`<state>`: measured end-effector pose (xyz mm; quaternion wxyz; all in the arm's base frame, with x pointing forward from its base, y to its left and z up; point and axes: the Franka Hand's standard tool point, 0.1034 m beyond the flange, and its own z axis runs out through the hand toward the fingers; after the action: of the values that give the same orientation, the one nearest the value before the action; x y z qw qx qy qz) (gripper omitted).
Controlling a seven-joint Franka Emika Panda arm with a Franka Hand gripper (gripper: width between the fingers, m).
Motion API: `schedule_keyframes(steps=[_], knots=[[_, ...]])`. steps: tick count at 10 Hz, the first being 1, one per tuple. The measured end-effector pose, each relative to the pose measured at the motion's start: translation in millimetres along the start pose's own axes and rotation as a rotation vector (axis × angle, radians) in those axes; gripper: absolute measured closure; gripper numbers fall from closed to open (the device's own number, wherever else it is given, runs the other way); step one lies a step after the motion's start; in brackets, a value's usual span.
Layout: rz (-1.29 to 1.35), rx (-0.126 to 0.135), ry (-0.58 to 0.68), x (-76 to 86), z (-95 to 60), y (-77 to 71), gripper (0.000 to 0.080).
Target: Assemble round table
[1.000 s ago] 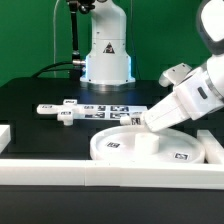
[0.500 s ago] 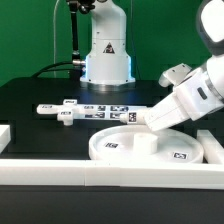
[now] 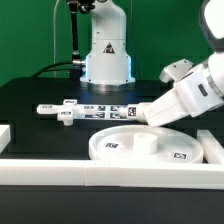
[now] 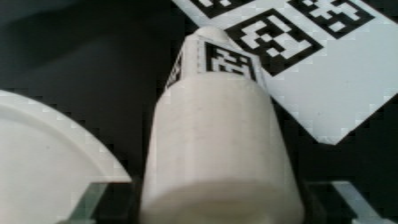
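Observation:
My gripper (image 3: 148, 115) comes in from the exterior view's right, tilted low, and is shut on the short thick white cylinder (image 3: 139, 119). In the wrist view the cylinder (image 4: 214, 130) fills the space between my fingers (image 4: 96, 200), its tagged tip pointing away from the gripper (image 4: 217, 205). It is held just beyond the far rim of the large round disc (image 3: 110, 150), which lies flat with a small raised hub (image 3: 142, 143) at its middle. Part of the disc (image 4: 36, 150) shows beside the cylinder in the wrist view. The flat cross-shaped piece (image 3: 62, 110) lies to the exterior view's left.
The marker board (image 3: 105, 108) lies behind the disc and shows in the wrist view (image 4: 302, 40) past the cylinder's tip. Long white border bars run along the front (image 3: 100, 172) and right (image 3: 212, 148). The robot base (image 3: 107, 55) stands at the back.
My gripper has moved a little up with the cylinder. The disc has shifted slightly left; the cross piece has not moved.

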<state>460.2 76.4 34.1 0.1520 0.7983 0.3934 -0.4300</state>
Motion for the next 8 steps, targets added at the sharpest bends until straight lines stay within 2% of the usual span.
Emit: schedule_keyframes(steps=[3, 5, 8], knots=[[0.012, 0.016, -0.031, -16.2, -15.7, 5.4, 0.0393], [-0.002, 0.024, -0.025, -23.9, -19.9, 12.3, 0.0393], [0.018, 0.003, 0.089, -12.4, -23.6, 21.9, 0.0393]])
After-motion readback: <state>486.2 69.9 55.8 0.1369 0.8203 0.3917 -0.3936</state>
